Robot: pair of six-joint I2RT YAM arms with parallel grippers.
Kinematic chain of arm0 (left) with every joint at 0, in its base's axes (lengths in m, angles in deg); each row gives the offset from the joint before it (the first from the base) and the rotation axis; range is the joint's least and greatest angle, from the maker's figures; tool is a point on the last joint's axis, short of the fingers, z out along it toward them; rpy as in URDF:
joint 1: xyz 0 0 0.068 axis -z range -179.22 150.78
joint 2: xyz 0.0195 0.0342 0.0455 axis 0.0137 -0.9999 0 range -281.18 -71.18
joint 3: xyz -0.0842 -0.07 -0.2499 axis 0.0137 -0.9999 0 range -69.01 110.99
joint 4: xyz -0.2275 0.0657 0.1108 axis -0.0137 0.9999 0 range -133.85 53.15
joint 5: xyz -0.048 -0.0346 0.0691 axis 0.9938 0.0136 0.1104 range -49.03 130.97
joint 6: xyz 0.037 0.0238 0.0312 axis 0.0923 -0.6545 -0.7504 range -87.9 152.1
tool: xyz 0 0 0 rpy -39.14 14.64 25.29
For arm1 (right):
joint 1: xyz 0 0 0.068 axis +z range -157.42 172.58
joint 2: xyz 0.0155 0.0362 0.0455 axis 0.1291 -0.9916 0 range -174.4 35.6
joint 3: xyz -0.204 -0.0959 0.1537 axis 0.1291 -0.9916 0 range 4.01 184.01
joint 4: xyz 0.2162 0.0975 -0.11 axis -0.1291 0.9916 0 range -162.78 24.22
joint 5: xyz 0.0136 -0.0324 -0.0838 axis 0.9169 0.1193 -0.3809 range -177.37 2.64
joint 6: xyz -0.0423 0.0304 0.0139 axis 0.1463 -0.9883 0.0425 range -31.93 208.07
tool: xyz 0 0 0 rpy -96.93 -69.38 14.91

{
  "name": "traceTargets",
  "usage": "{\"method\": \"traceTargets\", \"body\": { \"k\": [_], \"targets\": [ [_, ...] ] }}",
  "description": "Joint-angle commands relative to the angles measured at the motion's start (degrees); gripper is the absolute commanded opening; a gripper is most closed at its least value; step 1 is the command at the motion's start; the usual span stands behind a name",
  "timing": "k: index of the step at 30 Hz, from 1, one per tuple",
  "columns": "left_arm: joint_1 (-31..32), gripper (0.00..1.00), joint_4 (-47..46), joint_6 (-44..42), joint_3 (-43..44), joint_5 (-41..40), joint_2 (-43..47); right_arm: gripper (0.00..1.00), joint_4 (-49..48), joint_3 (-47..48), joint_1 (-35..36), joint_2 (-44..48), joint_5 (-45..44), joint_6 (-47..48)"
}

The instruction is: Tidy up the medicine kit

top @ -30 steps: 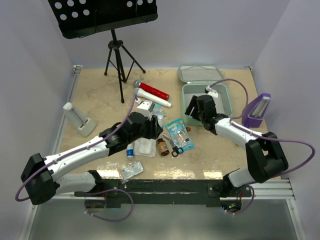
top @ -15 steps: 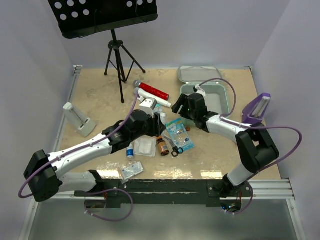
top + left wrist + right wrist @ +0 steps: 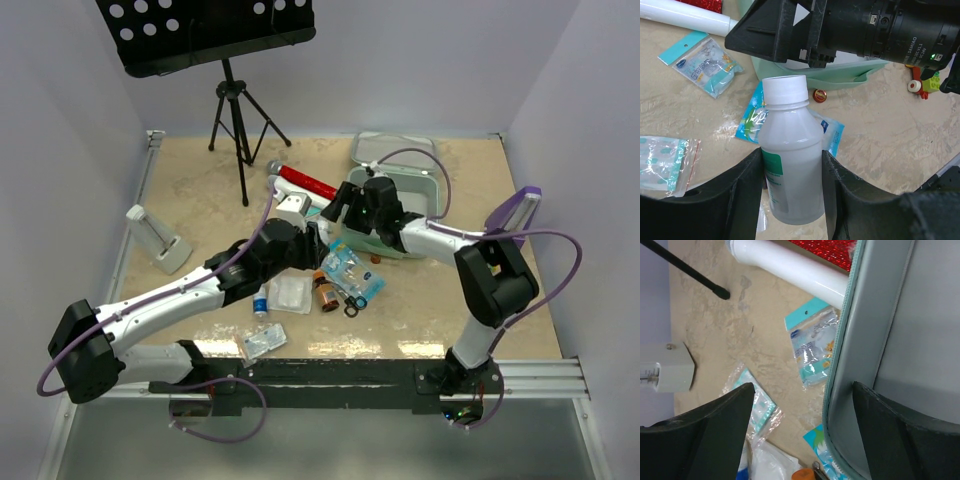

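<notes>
Two hands at work, both mine: nearest, my left hand (image 3: 791,167) is clamped on a white-capped bottle (image 3: 789,145), held over the desk (image 3: 880,145) and a blue packet (image 3: 751,122). Beyond it my right hand (image 3: 802,390) has its fingers wide apart, straddling the left wall of the mint-green kit (image 3: 850,345), one finger inside the box, one outside by a small sachet (image 3: 812,345). The kit sits just right of the middle of the desk, open, its lid (image 3: 395,147) just behind; a white tube (image 3: 795,267) lies by its far left corner.
</notes>
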Motion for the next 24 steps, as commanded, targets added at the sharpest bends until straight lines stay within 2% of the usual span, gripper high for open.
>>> {"method": "traceTargets", "body": {
  "k": [1,6,9,15,24],
  "targets": [
    [-0.31,0.1,-3.3,1.11,3.28,-2.45,1.2,0.86,1.74,4.6,-2.1,2.06,4.36,0.45],
    [-0.58,0.1,-3.38,-0.82,6.96,-2.28,-0.55,0.91,10.7,1.97,-11.42,15.58,-5.03,3.6],
    [-1.1,0.11,-4.69,-2.92,11.35,-0.52,-4.58,0.92,14.58,0.91,-11.7,24.2,-11.64,7.91],
    [-4.53,0.1,-9.79,-4.6,23.12,8.87,-20.65,0.93,19.85,-3.47,-11.7,33.52,-17.0,10.12],
    [-7.34,0.1,-14.45,-4.87,44.57,26.72,-45.62,0.93,20.92,-8.4,-11.7,48.21,-21.23,7.13]
  ]
}}
